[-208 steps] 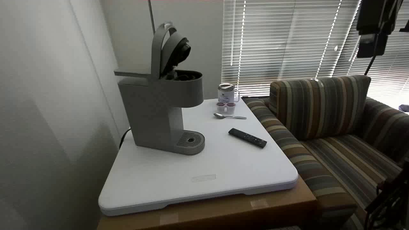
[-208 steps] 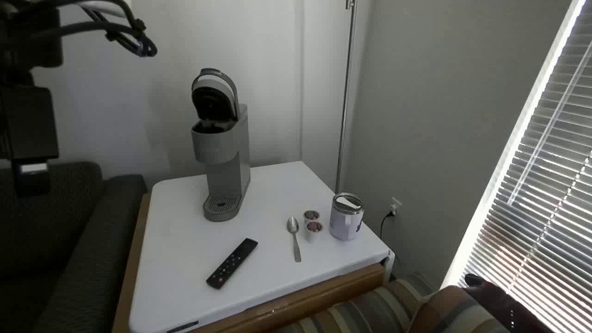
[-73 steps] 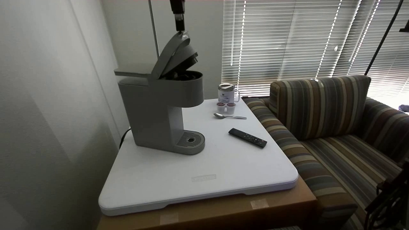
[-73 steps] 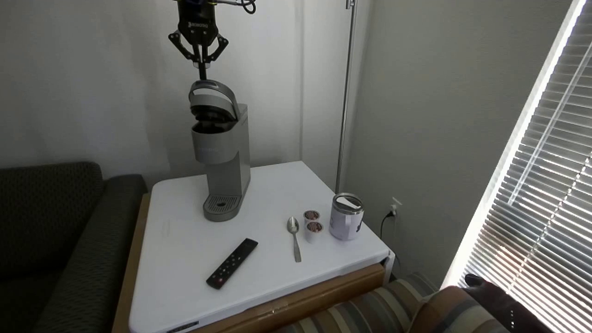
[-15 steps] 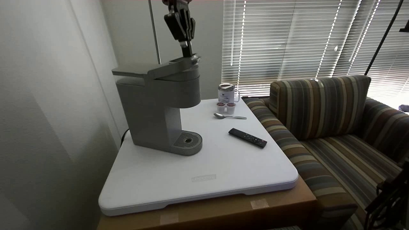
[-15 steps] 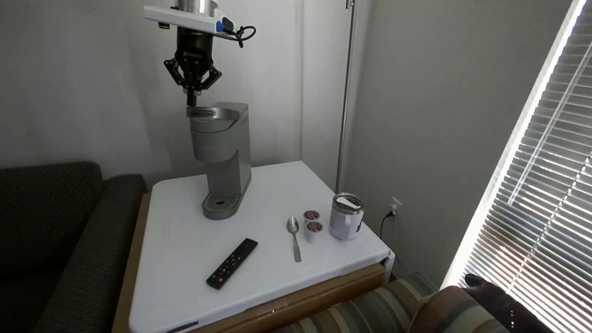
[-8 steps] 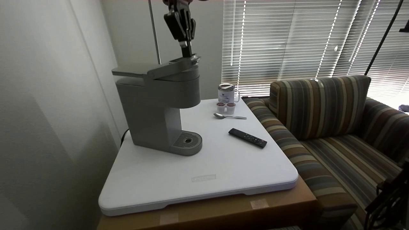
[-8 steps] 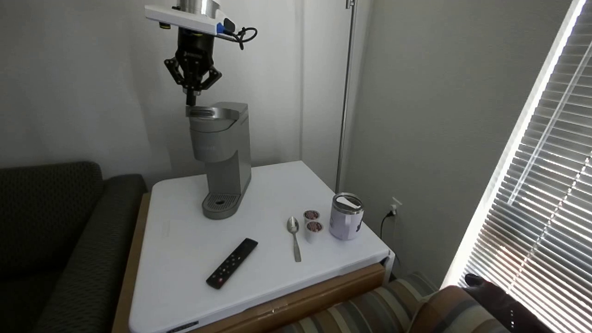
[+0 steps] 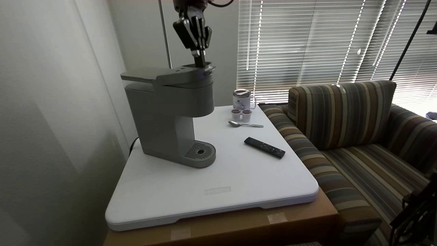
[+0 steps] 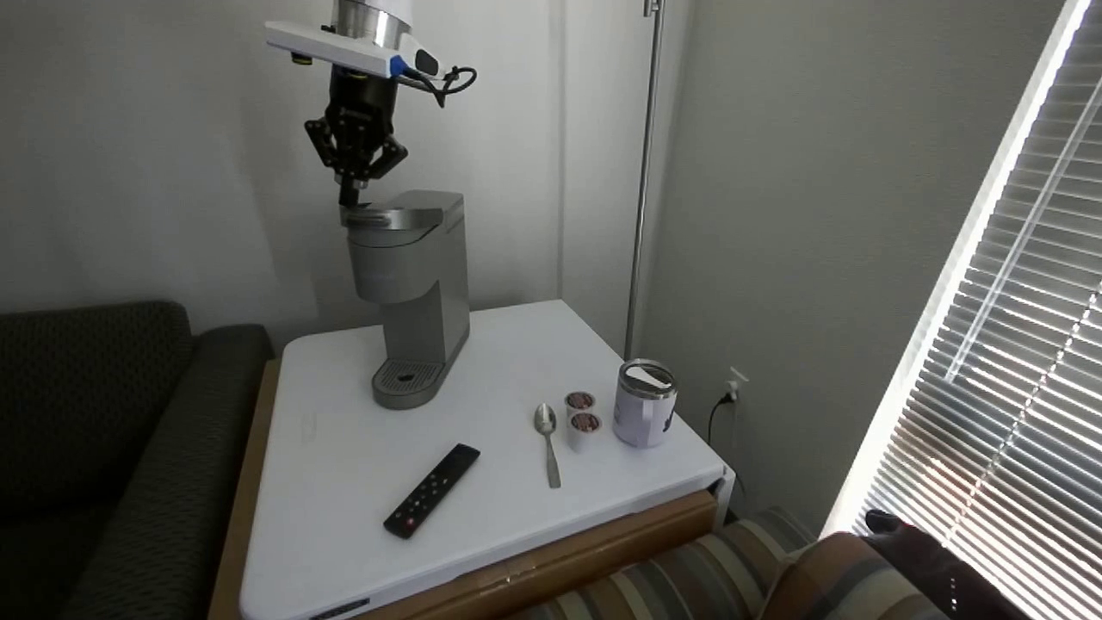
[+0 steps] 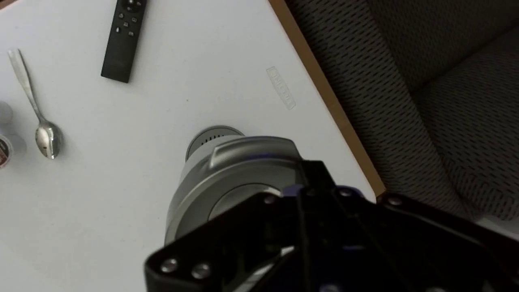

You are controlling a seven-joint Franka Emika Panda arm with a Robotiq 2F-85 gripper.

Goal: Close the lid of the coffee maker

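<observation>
The grey coffee maker [image 9: 160, 119] stands upright on the white tabletop. Its lid [image 9: 186, 76] lies down flat over the head, with no gap visible between them in both exterior views. My gripper [image 10: 348, 200] points down onto the lid's front edge, its fingers pressed together and holding nothing. The tips seem to touch the lid at one side of the front handle. In the wrist view the lid [image 11: 251, 172] fills the area left of the gripper [image 11: 318, 164], whose dark body hides the rear of the machine.
A black remote [image 9: 264, 147], a spoon [image 10: 547, 439], two pods [image 10: 585, 426] and a lidded mug [image 10: 646, 405] rest on the white tabletop [image 9: 239, 177]. A wall [image 9: 85, 102] is close behind the coffee maker. A striped armchair [image 9: 344, 119] adjoins the table.
Earlier the lid stood raised; it has swung down under my shut gripper. In the last half second gripper and lid front dropped slightly, and the coffee maker shifted a little.
</observation>
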